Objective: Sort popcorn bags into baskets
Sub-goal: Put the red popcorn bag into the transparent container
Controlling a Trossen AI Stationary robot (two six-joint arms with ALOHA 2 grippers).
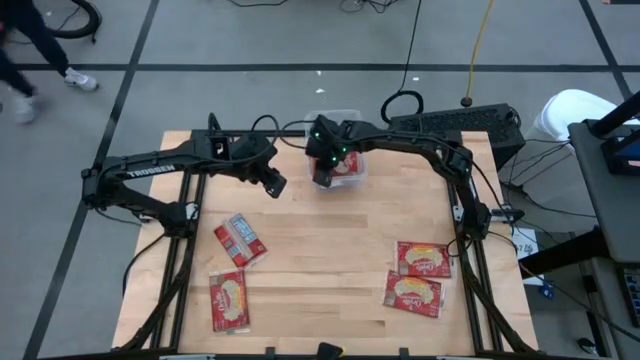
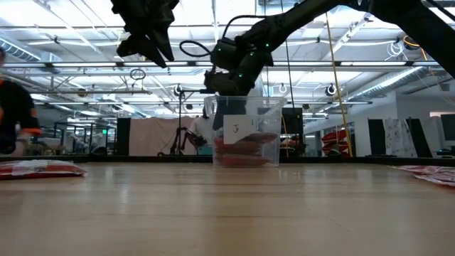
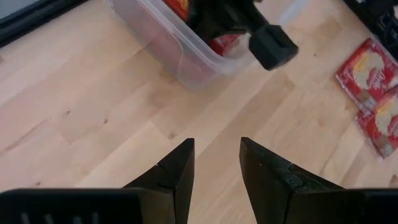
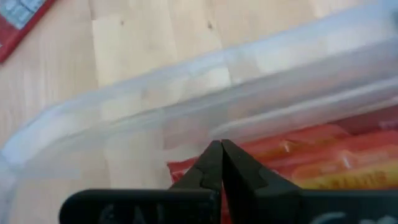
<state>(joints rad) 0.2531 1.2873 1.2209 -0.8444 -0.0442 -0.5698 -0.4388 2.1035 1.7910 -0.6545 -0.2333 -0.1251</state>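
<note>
- Popcorn bags on the desk (image 1: 330, 300): four loose. Two lie on the left half, one grey-backed bag (image 1: 240, 240) and one red bag (image 1: 229, 300) nearer the front edge. Two more red bags (image 1: 424, 260) (image 1: 414, 294) lie side by side, touching or nearly so, on the right half.
- Clear basket (image 1: 352, 120) stands at the middle of the far edge and already holds red packets (image 2: 245, 149).
- Right pincer (image 4: 221, 163): over the basket, tips pressed together, nothing between them. Red packets lie directly below it inside the tub, so I judge a drop-off just done.
- Left pincer (image 3: 216, 163): partly open, empty, raised off the desk just left of the basket. Low view shows it well above the surface.
- Key relation: the grey-backed bag lies from the left pincer toward the front of the desk and slightly left; it is the nearest loose bag to either arm, and the left arm is clearly the closer one.
- Long axis of that bag runs on a diagonal, from far-left to near-right; judgement: the pincer would need turning so its fingers close across the short side.
- The right-hand pair lies well apart from the right pincer, toward the front-right corner; a longer reach.
- Risk, judged: flat packets give little edge to bite on.
</note>
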